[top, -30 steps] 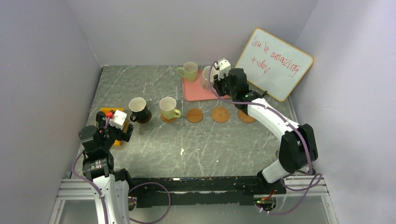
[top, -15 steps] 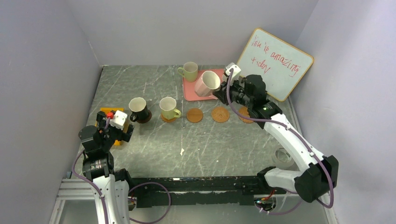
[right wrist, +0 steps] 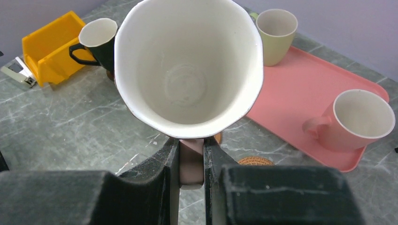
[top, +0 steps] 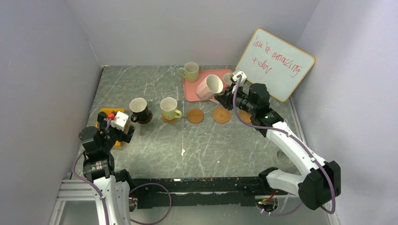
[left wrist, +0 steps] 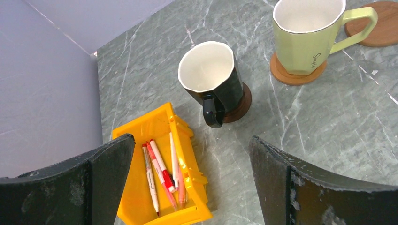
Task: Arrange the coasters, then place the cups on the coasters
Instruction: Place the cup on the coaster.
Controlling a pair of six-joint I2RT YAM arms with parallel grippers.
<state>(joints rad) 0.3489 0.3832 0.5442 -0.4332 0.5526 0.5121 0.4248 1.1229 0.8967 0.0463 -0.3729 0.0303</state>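
Our right gripper is clamped on the handle of a pink cup, which hangs tilted in the air, its mouth toward the wrist camera, above the near edge of the pink tray. Just below the fingers shows part of a woven coaster. A second pink cup stands at the tray's right end, and a green cup stands at its far left corner. On the right, room is tight: the wrist sits close to the leaning whiteboard and the side wall. Bare tabletop opens widest between the coaster row and the near rail. In that row we see a dark cup on a dark brown coaster, another green cup on its coaster, then two bare coasters and a third partly hidden under the right arm. That arm stretches from its near-right base diagonally toward the far left, elbow low by the right wall. Our left gripper holds nothing, fingers spread wide, pointing nearly level beside a yellow bin of pens near the left wall, its arm folded close above its base.
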